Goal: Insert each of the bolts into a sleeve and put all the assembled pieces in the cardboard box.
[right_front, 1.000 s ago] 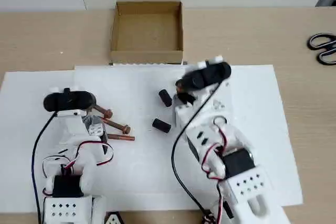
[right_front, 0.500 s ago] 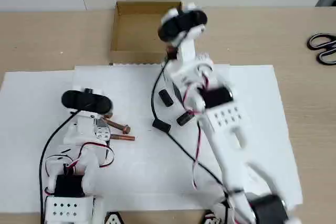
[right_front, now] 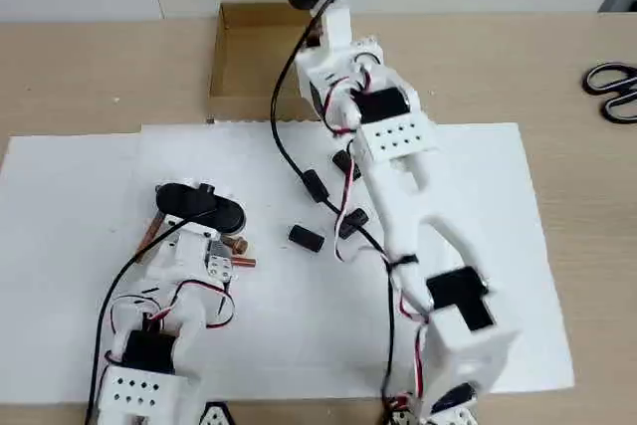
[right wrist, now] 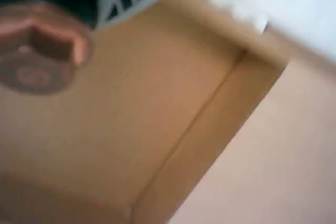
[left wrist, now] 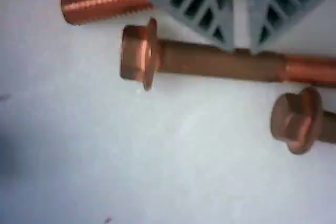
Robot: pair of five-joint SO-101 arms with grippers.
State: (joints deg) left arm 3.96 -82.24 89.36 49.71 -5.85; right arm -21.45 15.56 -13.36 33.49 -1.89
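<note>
My right gripper (right_front: 318, 39) hangs over the cardboard box (right_front: 242, 105), shut on a copper bolt in a black sleeve (right wrist: 37, 59). In the right wrist view the box wall (right wrist: 210, 135) runs below that piece. Four loose black sleeves (right_front: 315, 184) (right_front: 307, 238) (right_front: 353, 219) lie on the white paper near the right arm. My left gripper (right_front: 216, 258) is low over the loose copper bolts (right_front: 239, 246). In the left wrist view its grey fingers (left wrist: 210, 3) stand close together, tips just above a long bolt (left wrist: 210, 61), with two more bolts (left wrist: 100, 3) (left wrist: 296, 119) beside it.
A white paper sheet (right_front: 478, 176) covers the middle of the wooden table. Scissors (right_front: 609, 87) lie at the far right edge. The right arm's cable (right_front: 284, 136) trails across the paper between the box and the sleeves.
The right arm swung from the sleeves up over the cardboard box, carrying the sleeved bolt. The left arm shifted right and lower onto the bolts, which have moved slightly.
</note>
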